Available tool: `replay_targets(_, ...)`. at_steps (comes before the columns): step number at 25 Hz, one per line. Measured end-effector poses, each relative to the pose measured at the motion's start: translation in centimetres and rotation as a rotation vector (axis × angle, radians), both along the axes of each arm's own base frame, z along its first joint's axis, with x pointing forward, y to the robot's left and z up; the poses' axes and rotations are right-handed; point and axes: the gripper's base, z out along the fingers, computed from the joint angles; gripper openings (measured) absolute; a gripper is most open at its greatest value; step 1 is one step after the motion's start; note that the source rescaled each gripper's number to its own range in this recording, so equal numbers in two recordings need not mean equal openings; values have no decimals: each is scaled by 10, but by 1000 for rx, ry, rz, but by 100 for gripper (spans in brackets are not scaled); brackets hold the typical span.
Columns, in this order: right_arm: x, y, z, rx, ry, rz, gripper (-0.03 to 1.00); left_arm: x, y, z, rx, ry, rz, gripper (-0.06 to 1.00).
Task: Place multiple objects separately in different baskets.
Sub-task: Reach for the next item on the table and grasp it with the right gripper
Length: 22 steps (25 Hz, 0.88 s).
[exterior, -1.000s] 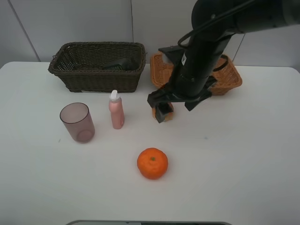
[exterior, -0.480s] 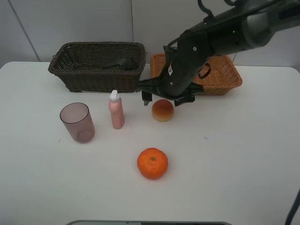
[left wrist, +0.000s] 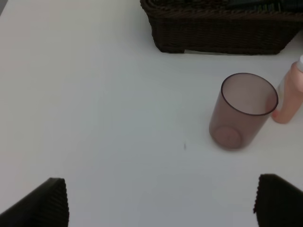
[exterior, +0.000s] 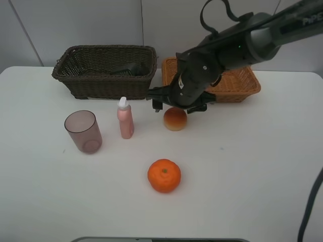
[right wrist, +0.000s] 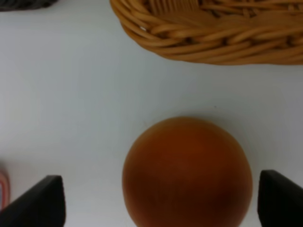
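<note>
My left fingers (left wrist: 42, 203) are spread wide with nothing between them. They hang above bare worktop (exterior: 262, 166), out in front of the dark basket (exterior: 103, 83) and off its left end.

The cup (exterior: 83, 131) stands upright in front of the dark basket's left half, not yet sorted. Inside the dark basket lies one dark thing (exterior: 128, 69). I cannot tell exactly what it is, but I judge it is one object already put away. The bottle (exterior: 125, 119) stands in front of the dark basket's right half, near the cup and apart from it. The tangerine (exterior: 164, 175) sits far in front of the dark basket, past its right corner. The peach (exterior: 175, 119) rests on the worktop just off that same corner.

My right fingers (right wrist: 45, 201) are spread, one on each side of the peach, and they do not pinch it. The tan basket (exterior: 242, 85) is just to the right of the dark basket. My arm hides much of its inside, so I cannot say what it holds.

So I judge four things are left: cup, bottle, peach and tangerine.

The worktop is white, plain and smooth. Behind the dark basket is a pale wall (exterior: 75, 25) of panels with thin seams.
</note>
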Motion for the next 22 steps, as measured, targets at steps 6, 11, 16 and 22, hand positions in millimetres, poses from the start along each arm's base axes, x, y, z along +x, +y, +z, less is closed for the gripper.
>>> replay_targets(6,2,0,-5,-13,-8,-2,83,0,0,0,0,0,0,100)
replay_targets(11,4,-2,-14,-48,-16,4,83,0,0,0,0,0,0,100)
replay_targets(16,5,-2,-25,-71,-7,6,83,0,0,0,0,0,0,100)
replay_targets(22,6,0,-27,-59,-20,21,83,0,0,0,0,0,0,100)
